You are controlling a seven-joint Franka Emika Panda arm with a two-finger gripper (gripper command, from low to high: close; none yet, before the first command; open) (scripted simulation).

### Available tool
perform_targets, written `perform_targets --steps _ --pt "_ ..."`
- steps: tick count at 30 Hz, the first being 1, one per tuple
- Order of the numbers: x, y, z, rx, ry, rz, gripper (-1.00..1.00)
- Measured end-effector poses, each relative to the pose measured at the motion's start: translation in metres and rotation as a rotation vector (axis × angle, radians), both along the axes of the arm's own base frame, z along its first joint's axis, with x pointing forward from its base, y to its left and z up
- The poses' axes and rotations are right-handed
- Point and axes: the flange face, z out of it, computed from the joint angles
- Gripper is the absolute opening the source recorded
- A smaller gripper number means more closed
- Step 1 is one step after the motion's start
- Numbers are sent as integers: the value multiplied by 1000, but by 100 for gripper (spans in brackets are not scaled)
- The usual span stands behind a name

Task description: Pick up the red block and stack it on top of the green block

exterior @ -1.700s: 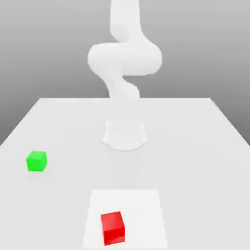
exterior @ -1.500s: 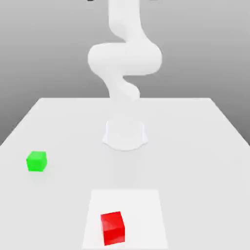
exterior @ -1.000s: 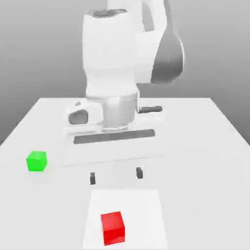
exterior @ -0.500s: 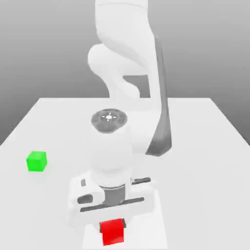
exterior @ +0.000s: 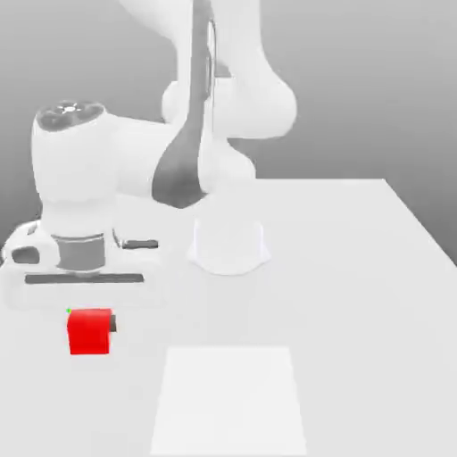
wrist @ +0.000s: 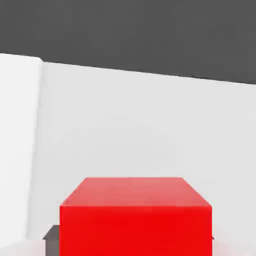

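The exterior view looks from above the table's [exterior: 357, 268] near edge toward the arm's base [exterior: 228, 245] and the grey backdrop, taking in the whole tabletop, while the hand view sits close behind the red block [wrist: 135, 220], one of the things both views share.

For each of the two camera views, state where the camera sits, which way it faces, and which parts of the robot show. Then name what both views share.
Exterior view: off the arm, raised, facing the robot's base across the table; the arm and the gripper show, shut on the red block.
Hand view: on the hand, looking along the fingers past the red block to the table.
Shared: the red block, the fingers, the table.
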Motion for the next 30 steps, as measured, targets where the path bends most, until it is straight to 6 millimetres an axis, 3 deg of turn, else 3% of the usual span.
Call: perform_targets --steps 6,9,10,30 --pt "-101 -53 5 22 1 -53 -100" --pt "-156 -67 1 49 -11 -96 -100" --pt "-165 -68 -1 58 -16 -102 -100" --pt "-168 -62 -55 115 -33 -103 -100"
